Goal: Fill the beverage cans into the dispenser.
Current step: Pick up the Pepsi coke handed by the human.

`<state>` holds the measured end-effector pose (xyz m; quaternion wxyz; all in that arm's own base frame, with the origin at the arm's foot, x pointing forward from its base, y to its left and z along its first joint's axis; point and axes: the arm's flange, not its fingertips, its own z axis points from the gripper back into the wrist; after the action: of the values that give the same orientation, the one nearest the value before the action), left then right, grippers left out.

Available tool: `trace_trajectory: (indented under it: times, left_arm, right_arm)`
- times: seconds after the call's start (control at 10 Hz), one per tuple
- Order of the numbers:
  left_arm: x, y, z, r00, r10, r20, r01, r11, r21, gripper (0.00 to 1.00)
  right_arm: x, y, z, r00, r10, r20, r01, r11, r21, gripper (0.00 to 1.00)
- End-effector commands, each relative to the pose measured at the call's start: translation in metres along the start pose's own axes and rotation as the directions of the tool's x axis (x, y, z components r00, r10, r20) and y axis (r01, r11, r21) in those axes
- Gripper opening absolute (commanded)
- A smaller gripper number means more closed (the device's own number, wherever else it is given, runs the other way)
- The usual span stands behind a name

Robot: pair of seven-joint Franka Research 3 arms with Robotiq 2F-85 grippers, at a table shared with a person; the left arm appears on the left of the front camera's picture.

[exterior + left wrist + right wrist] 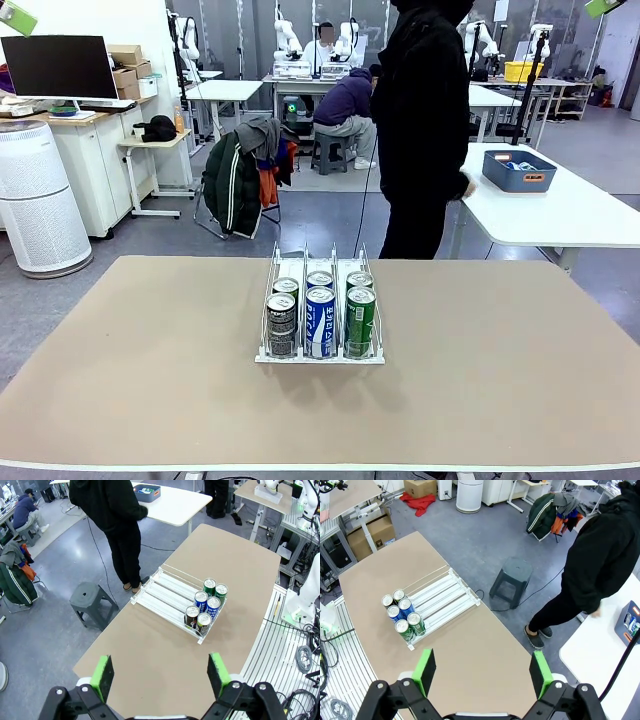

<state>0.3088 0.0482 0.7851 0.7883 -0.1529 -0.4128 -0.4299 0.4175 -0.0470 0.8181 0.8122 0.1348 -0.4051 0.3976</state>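
The white wire dispenser sits mid-table with its three lanes running away from me. Each lane holds two beverage cans at the near end: black cans on the left, blue-and-white cans in the middle, green cans on the right. The same rack and cans appear in the left wrist view, and the rack and cans in the right wrist view. My left gripper and right gripper both hang high above the table, open and empty.
A person in black stands beyond the far edge, a hand reaching toward a side table with a blue tub. A grey stool stands on the floor by the far edge. Wide bare tabletop surrounds the rack.
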Motion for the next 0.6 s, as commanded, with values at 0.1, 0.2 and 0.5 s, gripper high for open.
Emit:
trace_trajectory:
  times: [0.1,0.2,0.5]
  left_arm:
    - [-0.0005,0.0000,-0.0003,1.000,-0.002,0.001,0.002,1.000,-0.002,1.00]
    - [-0.0005,0.0000,-0.0003,1.000,-0.002,0.001,0.002,1.000,-0.002,1.00]
    - [-0.0005,0.0000,-0.0003,1.000,-0.002,0.001,0.002,1.000,-0.002,1.00]
  right_arm:
    - [0.0004,-0.0003,0.0003,1.000,0.000,0.003,0.000,1.000,-0.006,1.00]
    - [0.0004,-0.0003,0.0003,1.000,0.000,0.003,0.000,1.000,-0.006,1.00]
    - [0.0004,-0.0003,0.0003,1.000,0.000,0.003,0.000,1.000,-0.006,1.00]
